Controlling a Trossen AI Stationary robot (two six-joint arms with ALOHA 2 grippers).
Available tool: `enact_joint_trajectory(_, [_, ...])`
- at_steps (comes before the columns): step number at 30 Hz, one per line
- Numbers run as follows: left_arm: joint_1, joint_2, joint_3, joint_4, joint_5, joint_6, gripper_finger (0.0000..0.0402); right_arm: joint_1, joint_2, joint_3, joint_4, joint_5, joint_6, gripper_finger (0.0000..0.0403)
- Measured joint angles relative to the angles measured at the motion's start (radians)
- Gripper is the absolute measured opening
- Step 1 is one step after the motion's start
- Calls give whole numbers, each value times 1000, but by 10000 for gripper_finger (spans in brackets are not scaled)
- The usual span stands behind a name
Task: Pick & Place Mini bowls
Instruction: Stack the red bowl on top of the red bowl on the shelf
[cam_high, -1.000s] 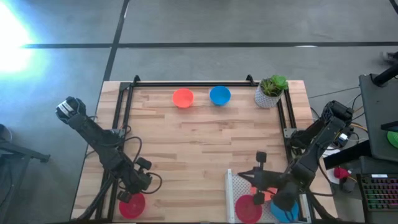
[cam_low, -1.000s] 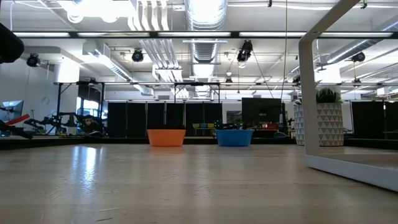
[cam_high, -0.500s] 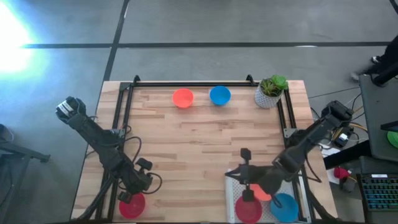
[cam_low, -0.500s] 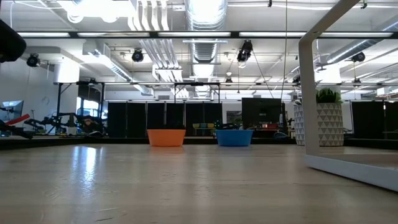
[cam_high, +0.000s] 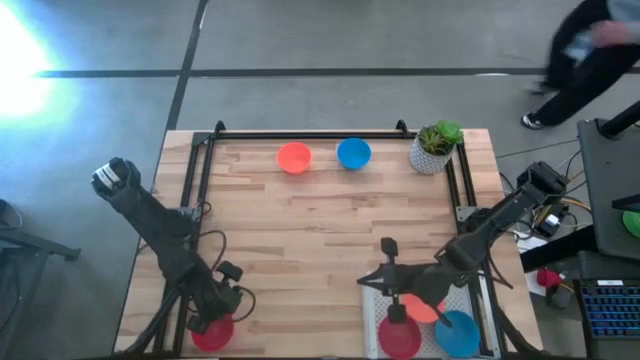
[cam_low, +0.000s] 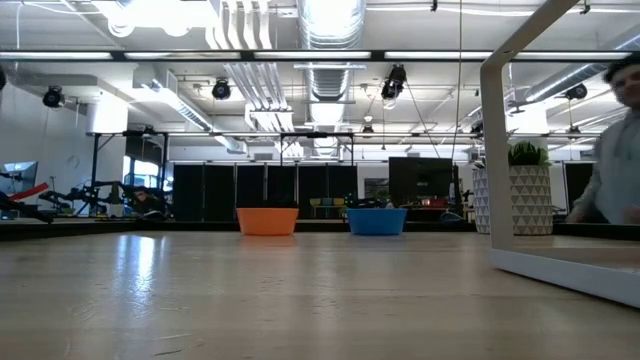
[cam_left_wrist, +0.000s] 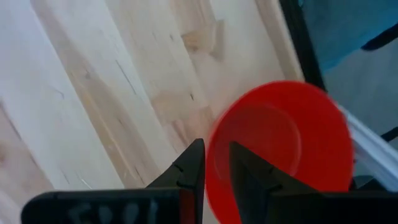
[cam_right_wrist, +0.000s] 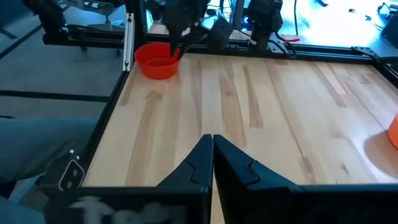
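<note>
A red mini bowl (cam_high: 210, 333) sits at the table's near left corner, with my left gripper (cam_high: 222, 300) open around its rim. Three more mini bowls, red (cam_high: 397, 337), orange (cam_high: 428, 309) and blue (cam_high: 459, 335), lie in the white tray (cam_high: 371, 293) at the near right. My right gripper (cam_high: 385, 262) is shut and holds nothing. It hangs over the tray's left edge, pointing toward the table's left. An orange mini bowl (cam_high: 294, 157) and a blue one (cam_high: 353, 153) stand by the far edge. My left gripper straddles the red bowl's rim (cam_left_wrist: 214, 163), one finger (cam_left_wrist: 245, 177) inside the bowl and one finger (cam_left_wrist: 193, 168) outside. The fingers slant steeply down on the rim's side toward the table's middle (cam_right_wrist: 175, 51). The bowl sits upright; I cannot tell whether its base is off the table.
A white pot with a green plant (cam_high: 435, 147) stands at the far right corner. A black frame rail (cam_high: 200, 190) runs along the table's left, far and right sides. A person (cam_high: 590, 60) walks beyond the far right corner. Bare wood fills the table's middle.
My right gripper has swung from above the tray's bowls toward the table's left, turning as it went, and stays shut. A person has come into view beyond the table's far right.
</note>
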Motion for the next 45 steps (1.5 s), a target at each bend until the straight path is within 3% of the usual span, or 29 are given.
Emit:
enact_joint_trajectory(20, [-14, 173, -1, 5, 5, 18, 64, 0, -1, 2, 0, 1, -43, 8])
enact_joint_trajectory(27, [-14, 180, -1, 5, 26, 55, 8, 0, -1, 2, -1, 2, -43, 8])
enact_joint_trajectory(32, [-13, 162, -1, 2, 22, 57, 3, 0, -1, 2, -1, 2, -43, 8])
enact_joint_trajectory(39, [7, 91, 0, -1, -49, 48, 1, 0, -1, 2, -1, 3, -43, 8])
enact_joint_trajectory(45, [66, 34, 44, -40, -186, 47, 1, 0, -1, 2, 0, 3, -43, 8])
